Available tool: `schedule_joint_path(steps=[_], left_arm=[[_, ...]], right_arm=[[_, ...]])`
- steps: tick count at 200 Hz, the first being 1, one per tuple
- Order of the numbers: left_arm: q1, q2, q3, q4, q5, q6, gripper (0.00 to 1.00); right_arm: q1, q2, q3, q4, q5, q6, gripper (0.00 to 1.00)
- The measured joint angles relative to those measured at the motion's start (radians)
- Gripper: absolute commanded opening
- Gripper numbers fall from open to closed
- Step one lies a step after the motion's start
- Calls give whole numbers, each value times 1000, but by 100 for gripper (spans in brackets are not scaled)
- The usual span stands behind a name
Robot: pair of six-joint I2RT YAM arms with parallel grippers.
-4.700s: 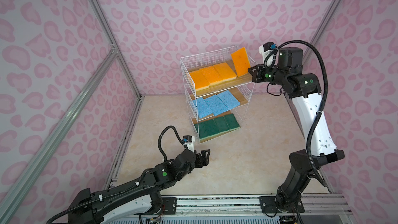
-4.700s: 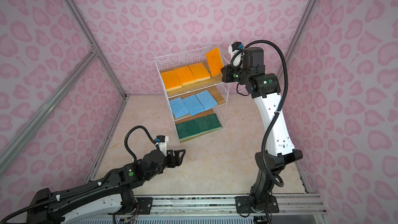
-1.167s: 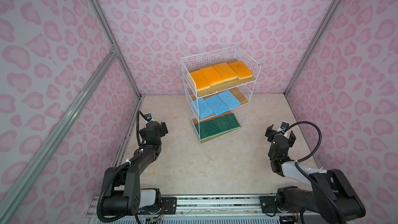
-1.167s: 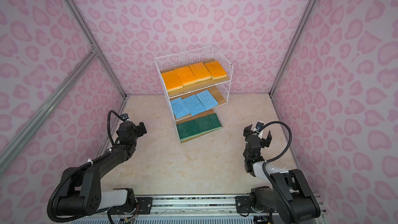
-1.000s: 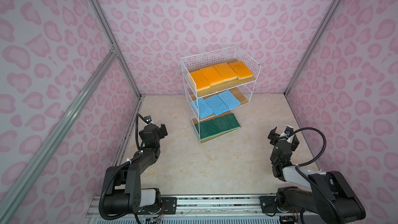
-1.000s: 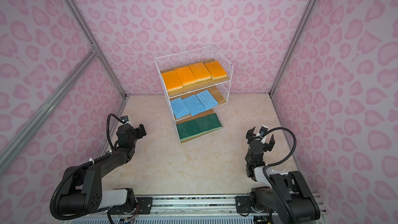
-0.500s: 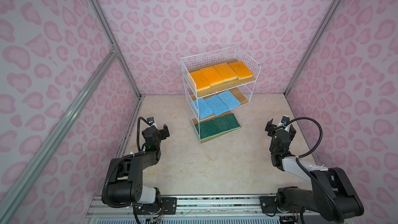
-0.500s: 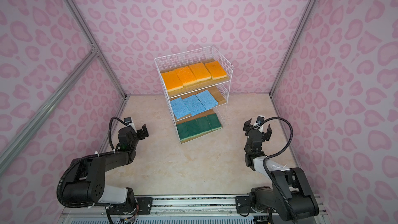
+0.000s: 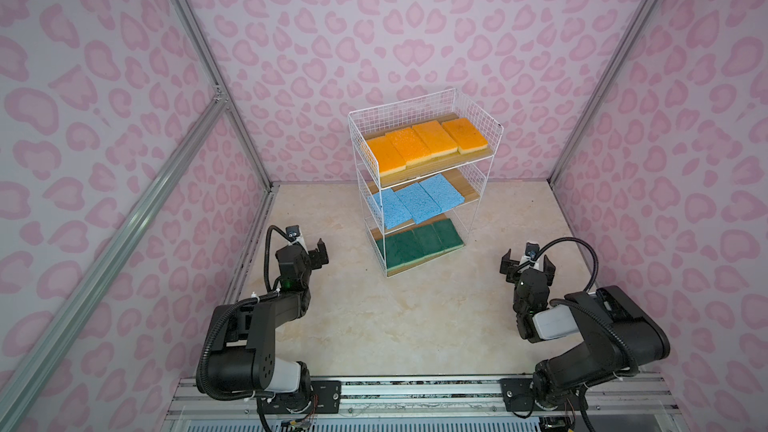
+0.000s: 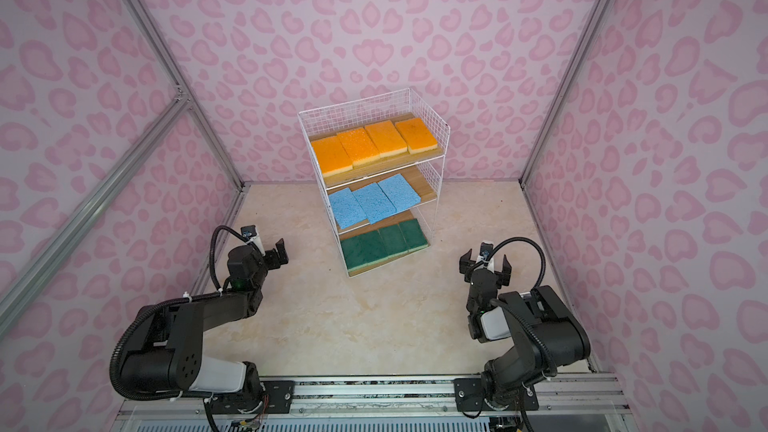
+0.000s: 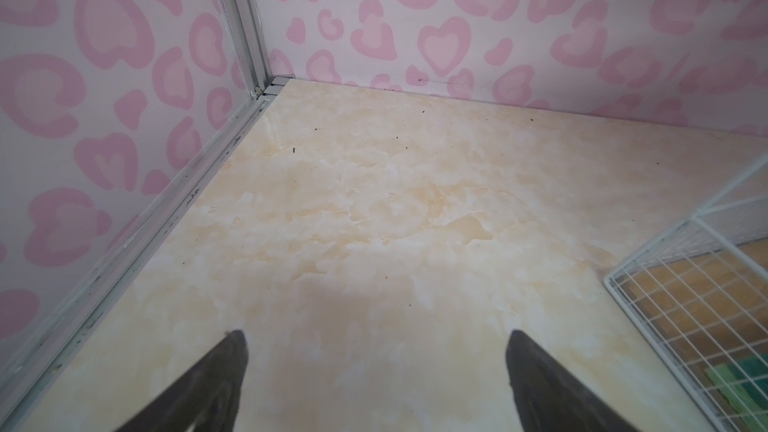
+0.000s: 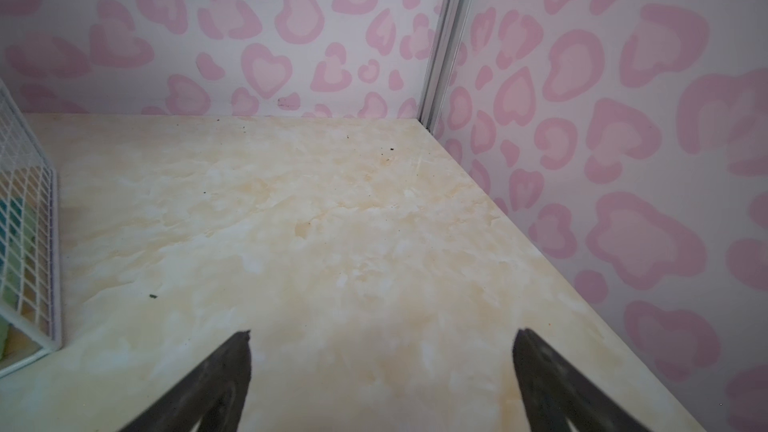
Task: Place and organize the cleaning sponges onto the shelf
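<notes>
Shelf [image 9: 478,118] standing on table [image 9: 415,326], centre, toward back edge. Top board carrying 4 orange sponges [image 9: 424,145], mid 3 blue sponges [image 9: 415,201], bottom 4 green sponges [image 9: 419,243]. L gripper [image 9: 316,252], R gripper [image 9: 527,264] hanging wide open, gripping nothing, by side edges.

Closes in on three sides with pale walls [image 9: 415,35] printed all over in pink heart-like blotches. Joins at the far corners along aluminium posts [image 9: 195,35], with a slanted bar [image 9: 124,238] crossing the left wall. Rests below on a cream, marble-look counter [image 9: 415,326], flecked with dark specks [image 11: 293,150] toward its far edge. Ends at the near edge in a metal rail [image 9: 415,392]. Lit evenly, with soft shadows only.
</notes>
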Motion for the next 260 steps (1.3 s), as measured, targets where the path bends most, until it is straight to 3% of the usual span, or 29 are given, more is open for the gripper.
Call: schedule_joint_path(steps=[29,65,119,260], left_arm=[[0,5,1,-2,0,1,98],[0,5,1,-1,6,1,98],[0,5,1,-1,6,1,98],[-34,8,3,-1,-31,25,98]], right_arm=[[2,28,14,41,-3,-14,99],[-87,-37,163,-160,-48,43,99],[-102,-45,171,-290,-85,85,99],[-98,-48,174,-326,-92,85,98]])
